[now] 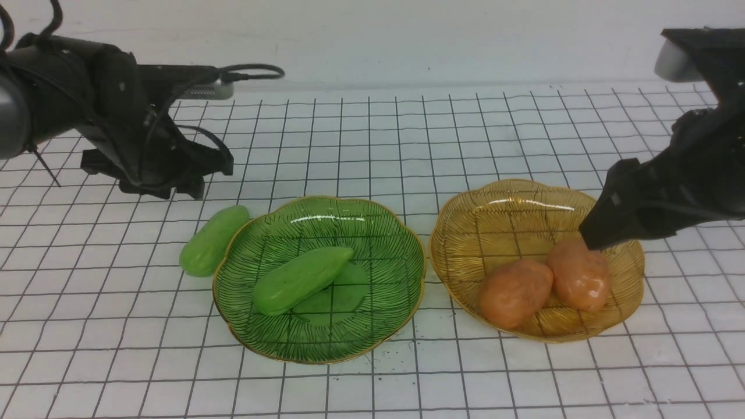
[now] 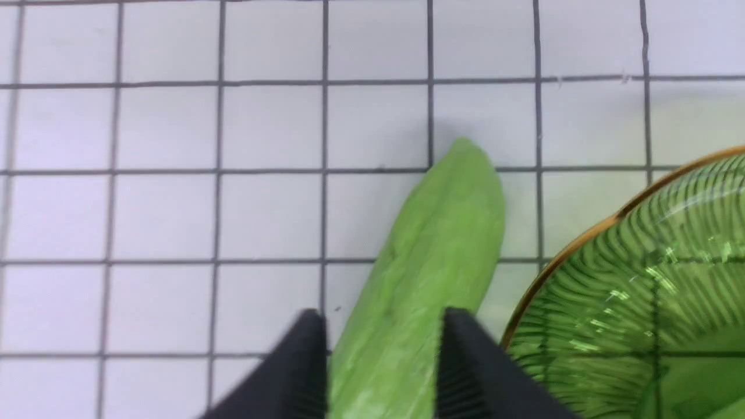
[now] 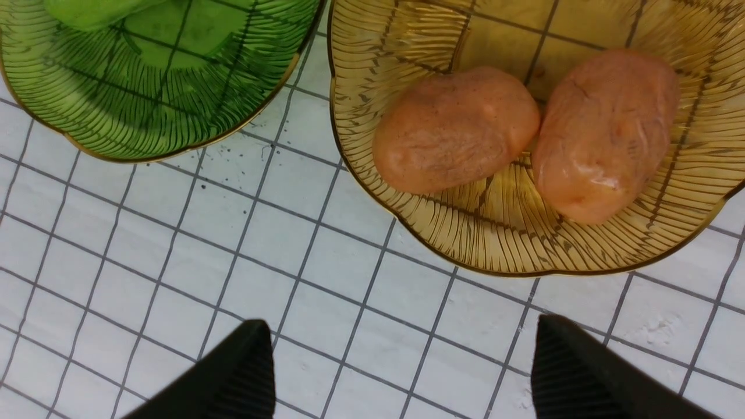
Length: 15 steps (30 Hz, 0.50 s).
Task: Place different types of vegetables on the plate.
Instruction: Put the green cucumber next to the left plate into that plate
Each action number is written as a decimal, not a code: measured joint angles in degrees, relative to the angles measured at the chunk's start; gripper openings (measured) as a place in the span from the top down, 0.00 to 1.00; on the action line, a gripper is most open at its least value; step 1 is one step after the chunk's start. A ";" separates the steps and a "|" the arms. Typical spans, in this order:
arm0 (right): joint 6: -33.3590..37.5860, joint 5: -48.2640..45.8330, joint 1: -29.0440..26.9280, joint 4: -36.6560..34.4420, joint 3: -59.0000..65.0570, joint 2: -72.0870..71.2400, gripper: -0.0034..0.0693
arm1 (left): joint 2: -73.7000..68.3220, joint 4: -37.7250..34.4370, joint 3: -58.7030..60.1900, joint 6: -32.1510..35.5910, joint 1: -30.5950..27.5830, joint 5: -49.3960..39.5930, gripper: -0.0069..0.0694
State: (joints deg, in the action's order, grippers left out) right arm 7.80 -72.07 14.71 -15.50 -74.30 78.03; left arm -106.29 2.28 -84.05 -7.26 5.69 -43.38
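One light-green cucumber (image 1: 212, 240) lies on the table against the left rim of the green plate (image 1: 378, 244). A second cucumber (image 1: 302, 279) lies inside that plate. Two orange-brown potatoes (image 1: 515, 293) (image 1: 579, 273) lie side by side in the amber plate (image 1: 500, 221). My left gripper (image 1: 174, 189) hovers above and behind the loose cucumber, open. In the left wrist view its fingers (image 2: 381, 326) frame that cucumber (image 2: 442, 233). My right gripper (image 1: 591, 235) is open and empty over the amber plate's far right edge. In the right wrist view (image 3: 401, 337) it is over bare table.
The table is a white surface with a black grid. The two plates stand side by side with a narrow gap between them. The right wrist view shows both potatoes (image 3: 454, 131) (image 3: 605, 134), the amber plate (image 3: 524, 238) and part of the green plate (image 3: 145, 105).
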 joint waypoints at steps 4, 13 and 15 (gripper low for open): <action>0.05 0.00 0.00 0.00 0.00 0.00 0.22 | -4.09 -8.33 -4.77 11.83 -0.36 -2.06 0.79; 0.05 0.00 0.00 0.00 0.00 0.00 0.22 | -9.86 -10.93 -6.91 12.74 -0.29 -0.51 0.55; 0.05 0.04 0.00 0.00 0.00 0.00 0.22 | -10.95 -10.93 -6.97 12.41 -0.29 0.70 0.44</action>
State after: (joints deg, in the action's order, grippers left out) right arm 7.85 -72.03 14.71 -15.50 -74.30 78.03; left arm -117.23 -8.65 -91.03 5.14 5.40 -42.68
